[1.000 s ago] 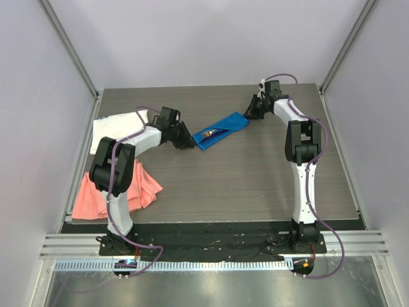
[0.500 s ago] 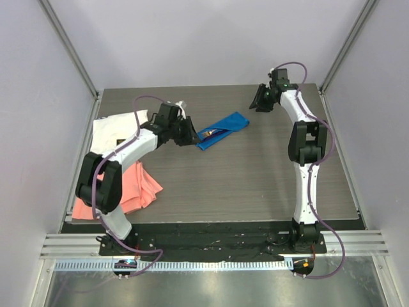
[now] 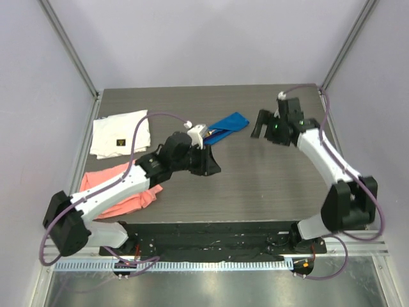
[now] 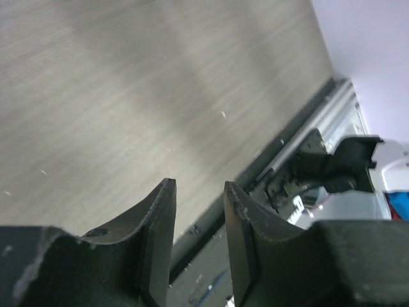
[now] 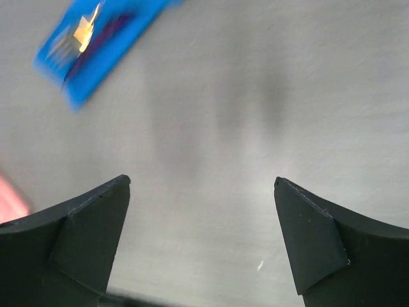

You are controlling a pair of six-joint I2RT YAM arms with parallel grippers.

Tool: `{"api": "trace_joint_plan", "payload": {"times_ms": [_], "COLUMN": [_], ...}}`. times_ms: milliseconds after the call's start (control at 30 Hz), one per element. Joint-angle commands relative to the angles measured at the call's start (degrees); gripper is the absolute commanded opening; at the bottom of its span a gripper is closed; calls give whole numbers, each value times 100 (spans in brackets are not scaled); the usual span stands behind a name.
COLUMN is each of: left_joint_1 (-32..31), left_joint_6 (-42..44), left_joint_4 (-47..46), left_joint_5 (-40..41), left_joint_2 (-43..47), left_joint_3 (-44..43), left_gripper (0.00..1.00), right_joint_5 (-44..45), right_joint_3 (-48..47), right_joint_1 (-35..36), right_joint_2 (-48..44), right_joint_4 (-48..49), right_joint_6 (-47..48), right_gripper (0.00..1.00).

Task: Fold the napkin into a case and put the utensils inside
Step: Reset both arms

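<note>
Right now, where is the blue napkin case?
Top view: the blue case lies far-centre on the table, just beyond the left gripper and left of the right gripper. The right wrist view shows it upper left, utensils tucked inside.

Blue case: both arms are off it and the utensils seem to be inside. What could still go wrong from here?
1. The case looks open at one end, where the utensils show; a nudge might slide them out.
2. In the top view the left arm overlaps the case's near end; if it is low, it could drag the cloth.
3. That arm also crosses the pink cloth and may pull it along.
</note>
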State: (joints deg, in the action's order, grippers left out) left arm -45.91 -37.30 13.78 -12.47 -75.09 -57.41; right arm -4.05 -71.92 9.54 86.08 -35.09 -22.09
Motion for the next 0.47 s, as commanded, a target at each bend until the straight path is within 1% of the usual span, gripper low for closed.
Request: {"api": "trace_joint_plan", "payload": {"times_ms": [0,33,67,100,133,167,200,233,300,333,400,433], "left_joint_1": [-330,-418,-436,-454,-471,-480,-480,-480,-480,-480,-480,-480], "left_joint_6": [-566,-672,-743,-813,-936,-972,-1007,-1051,-1139,-1244,-1332,-1402], "left_joint_4": [-1339,-1534,-1667,-1990,-2098,-2212,-2370,-2432,-2625,-2661,-2792,-3054], "left_joint_5": [350,359,368,377,386,412,429,447,465,456,308,237], "left_joint_2": [1003,1205,1599,1794,1987,2364,2533,2700,3043,3122,3350,3439], "left_joint_3": [1026,1247,1415,1765,1925,2057,2328,2426,2707,2778,2875,2980], "left_gripper": [43,46,51,55,58,65,67,70,73,75,77,78], "right_joint_5": [-544,-570,-779,-894,-1017,-1210,-1255,-1308,-1518,-1589,-1599,-1685], "right_joint_3": [1807,2091,2381,2915,3164,3393,3778,3947,4333,4431,4485,4520], "right_joint_1": [557,653,759,786,795,812,813,821,830,830,848,839], "right_joint_2": [-1860,-2250,-2576,-2866,-3452,-3684,-3921,-4228,-4424,-4547,-4688,-4836], "right_joint_4": [863,968,1204,1346,1530,1854,2013,2363,2620,2813,2762,2901], "right_joint_6": [-820,-971,-1112,-1305,-1646,-1824,-1956,-2184,-2300,-2370,-2432,-2493], "right_gripper": [100,100,100,100,100,100,100,100,100,100,100,100]}}
